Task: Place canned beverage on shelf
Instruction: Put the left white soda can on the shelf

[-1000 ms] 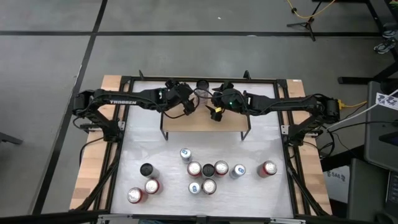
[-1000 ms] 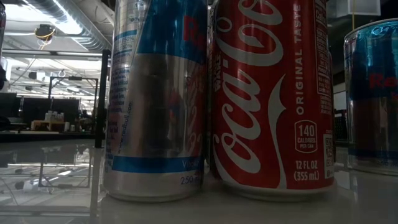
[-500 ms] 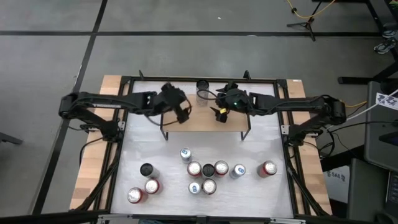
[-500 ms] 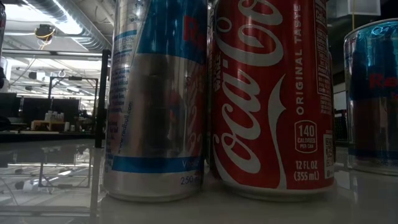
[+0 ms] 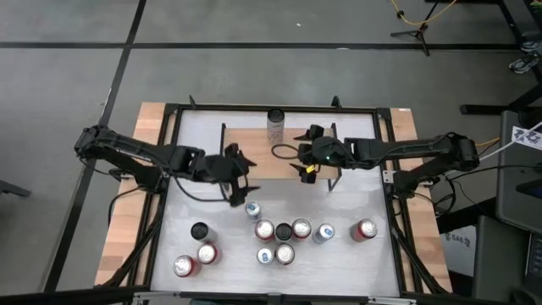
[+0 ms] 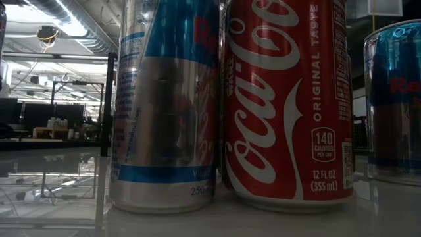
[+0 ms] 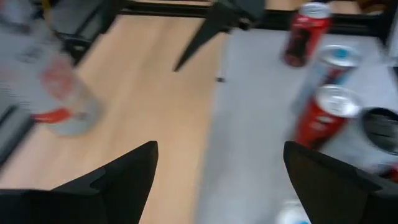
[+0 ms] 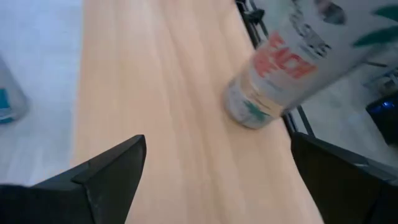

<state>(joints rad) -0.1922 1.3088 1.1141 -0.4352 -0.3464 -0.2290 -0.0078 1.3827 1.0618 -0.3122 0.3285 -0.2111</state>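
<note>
The shelf (image 5: 279, 161), a light wood plank on thin black legs, stands at the table's far middle. A silver can with red lettering (image 5: 275, 125) stands upright on the plank's far edge; it also shows in the left wrist view (image 7: 59, 99) and the right wrist view (image 8: 280, 68). My left gripper (image 5: 240, 174) (image 7: 219, 149) is open and empty over the shelf's near left corner. My right gripper (image 5: 300, 153) (image 8: 217, 140) is open and empty over the plank's right part, a little near and right of the can.
Several cans stand on the white table near the front edge, among them a blue-silver one (image 5: 252, 209), red ones (image 5: 265, 230) and a lone red one at the right (image 5: 365, 229). Two of these fill the low view (image 6: 164, 105) (image 6: 286, 105). The plank (image 8: 161, 93) is bare beside the can.
Both grippers have drawn back from the can at the shelf's far edge. My left gripper has gone toward the table's near side, to the shelf's near left corner. My right gripper has gone a little toward the right and near. The can stays upright on the plank.
</note>
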